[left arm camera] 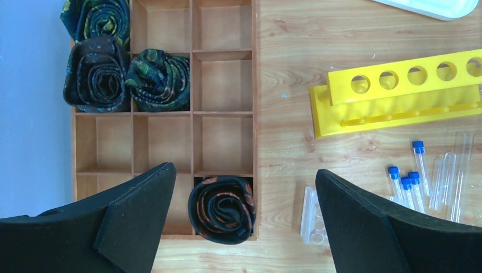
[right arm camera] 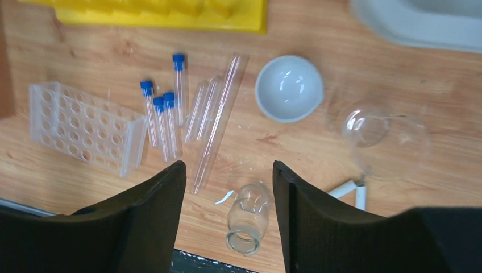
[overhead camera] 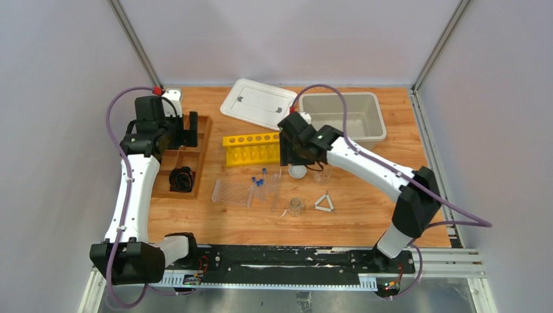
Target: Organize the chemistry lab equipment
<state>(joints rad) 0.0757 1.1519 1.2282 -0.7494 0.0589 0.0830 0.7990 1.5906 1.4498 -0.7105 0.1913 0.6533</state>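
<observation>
Two grippers, the left spread wide, the right partly closed and closing, both empty and touching nothing. Right gripper (right arm camera: pixel 228 170) hanging above the table (overhead camera: pixel 365 215). Between its fingers in the wrist view, down on the wood, one small clear glass beaker (right arm camera: pixel 247 219) with a narrow neck. Just beside that, one small white triangle (overhead camera: pixel 324 203), half hidden behind a finger in the wrist view. Further out, a second, rounder glass beaker (right arm camera: pixel 386 136), faint and hard to read. Near it, one white dome-shaped piece (right arm camera: pixel 289 88), hollow side up like a shallow bowl. Next to the bowl, three bare clear tubes (right arm camera: pixel 219 114) lying side by side, the longest nearest the bowl. Then four small clear blue-capped tubes (right arm camera: pixel 169 125), lying flat, caps toward the yellow rack (right arm camera: pixel 170 14). Just beside these, one clear plastic rack (right arm camera: pixel 85 128) with rows of round holes. Left gripper (left arm camera: pixel 244 182) well apart from all that, over a wooden divided tray (left arm camera: pixel 221 85) holding four dark rolled-up pieces (left arm camera: pixel 96 77), one roll showing between the fingers. At the far edge, one white lid (overhead camera: pixel 259 103) beside one grey bin (overhead camera: pixel 342 114).
</observation>
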